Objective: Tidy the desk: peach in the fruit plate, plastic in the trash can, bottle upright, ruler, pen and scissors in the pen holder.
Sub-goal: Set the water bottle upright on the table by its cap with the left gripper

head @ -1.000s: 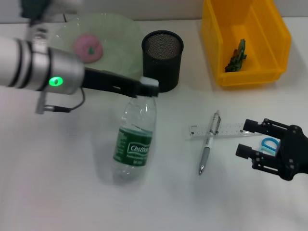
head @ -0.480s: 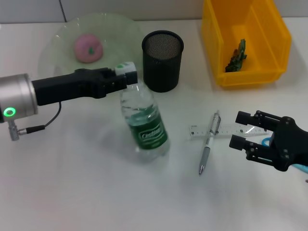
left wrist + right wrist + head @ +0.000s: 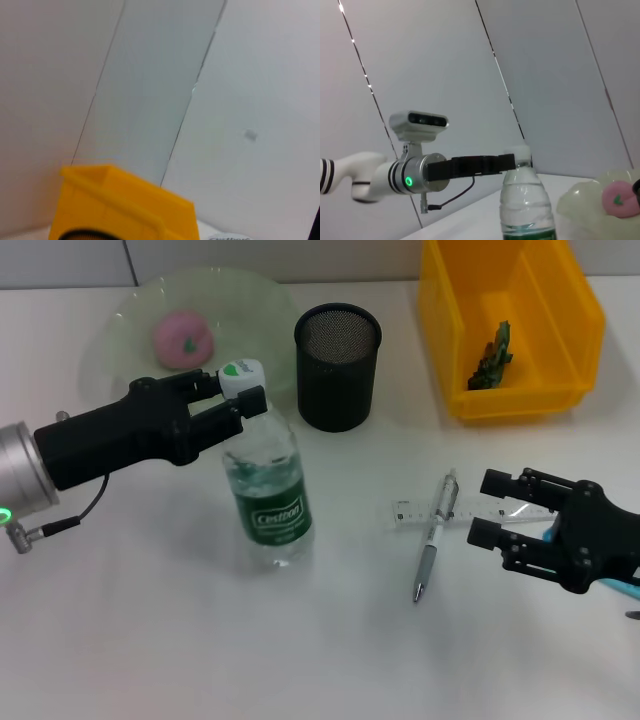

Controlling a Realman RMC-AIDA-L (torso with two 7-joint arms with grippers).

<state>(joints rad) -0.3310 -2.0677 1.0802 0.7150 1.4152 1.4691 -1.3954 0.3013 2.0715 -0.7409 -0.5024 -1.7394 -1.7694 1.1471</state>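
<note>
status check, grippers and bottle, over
Left gripper shut on the bottle cap, bottle nearly upright on desk. Right gripper open, hovering by ruler and pen. Nothing blocking.

My right gripper (image 3: 492, 510) covers most of the scissors (image 3: 612, 583); only a blue sliver shows beside it, running off the head view's edge. The ruler (image 3: 450, 510) is partly under the pen (image 3: 433, 536) and my fingers. My left wrist view cuts off the trash can (image 3: 120, 205) and the bottle (image 3: 227, 236) beside it.
</note>
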